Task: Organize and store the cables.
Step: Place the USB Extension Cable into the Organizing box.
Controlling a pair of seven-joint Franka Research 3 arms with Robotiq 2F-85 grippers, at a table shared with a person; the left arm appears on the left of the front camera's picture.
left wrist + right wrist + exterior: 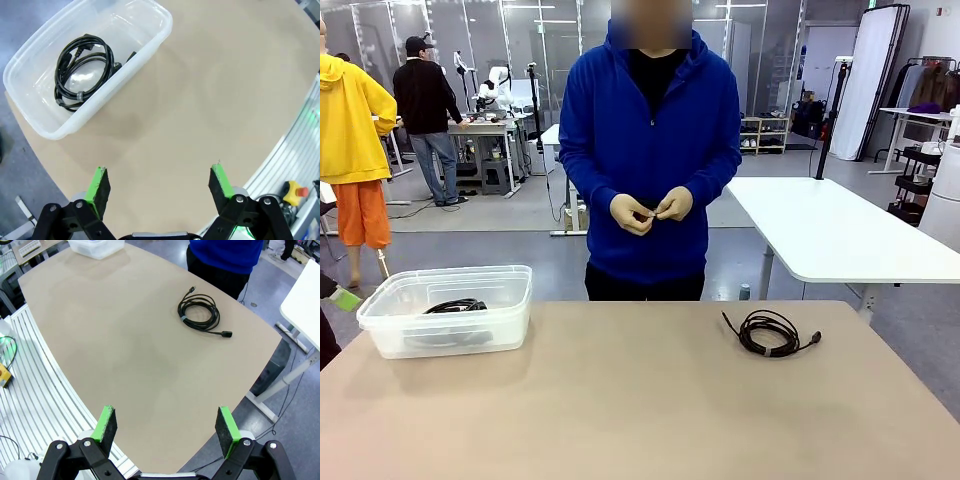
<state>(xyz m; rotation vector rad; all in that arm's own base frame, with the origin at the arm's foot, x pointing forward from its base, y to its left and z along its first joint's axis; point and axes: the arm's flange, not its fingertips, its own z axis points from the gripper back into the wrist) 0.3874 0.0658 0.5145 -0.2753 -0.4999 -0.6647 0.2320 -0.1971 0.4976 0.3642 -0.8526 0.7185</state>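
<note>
Left hand [160, 185] and right hand [167, 427] gape empty; one cable [183, 315] on table [125, 350], cables [60, 75], perhaps two, in tub [150, 30].

Translucent glossy plastic bin [450, 318], matt smooth tabletop [620, 410]

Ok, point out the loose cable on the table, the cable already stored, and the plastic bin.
loose cable [183, 315], right wrist view, left side of its coil.
stored cable [60, 80], left wrist view, left side of its loop.
plastic bin [116, 85], left wrist view, long side wall.
</note>
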